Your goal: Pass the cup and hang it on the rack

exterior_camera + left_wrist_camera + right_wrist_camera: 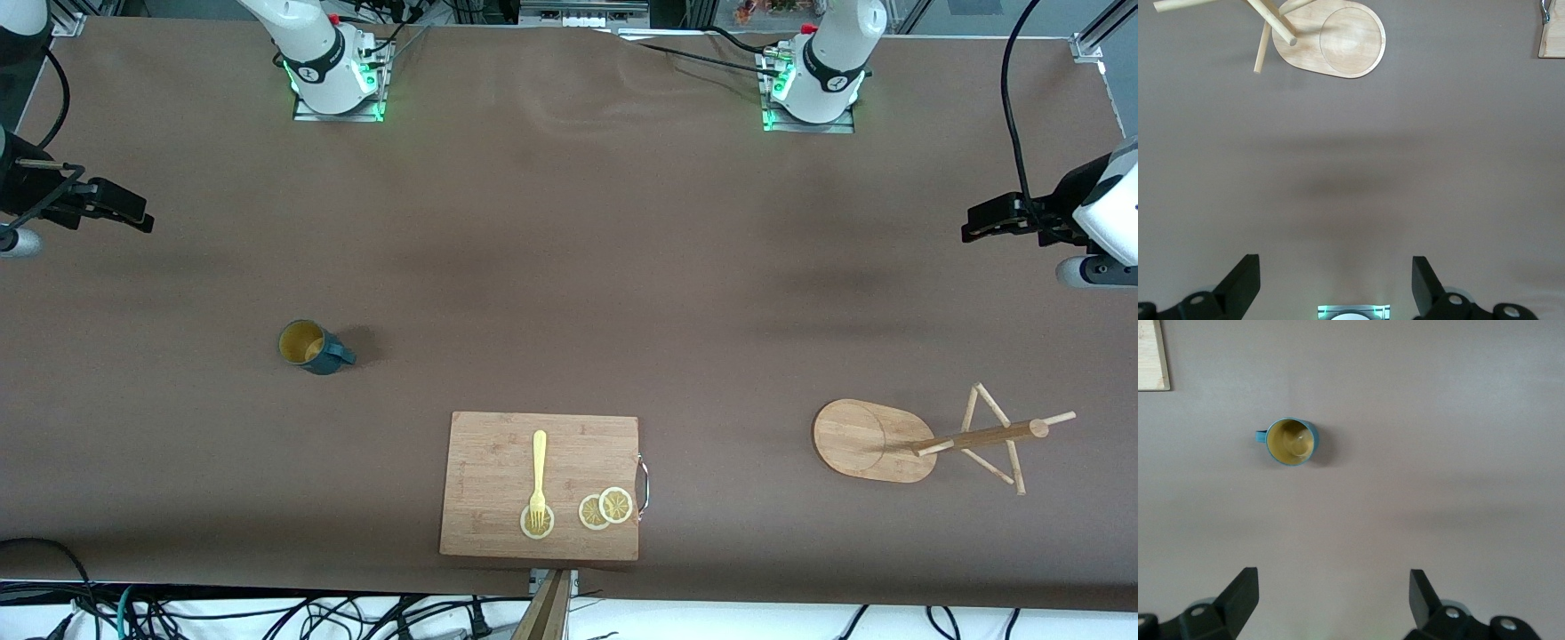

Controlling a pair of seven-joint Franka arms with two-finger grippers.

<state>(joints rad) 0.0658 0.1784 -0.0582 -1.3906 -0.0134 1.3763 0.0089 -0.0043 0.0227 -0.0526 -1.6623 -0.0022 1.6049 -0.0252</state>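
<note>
The right gripper [133, 213] hangs over bare table [569, 267] at the right arm's end, fingers spread wide and empty, and the cup [313, 347] stands upright nearer the front camera. A cutting board [540, 484] carrying a yellow fork [538, 476] and lemon slices [606, 508] sits mid-table. At the left arm's end stands the rack [898, 437], while the left gripper [978, 227] waits above bare table, likewise spread and empty.

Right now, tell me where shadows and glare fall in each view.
Front view: the cup casts a soft shadow toward the left arm's end, and green base lights glow at the top. Left wrist view: a blurred dark shadow band lies on the table short of the rack. Right wrist view: even light, faint shadow beside the cup.
</note>
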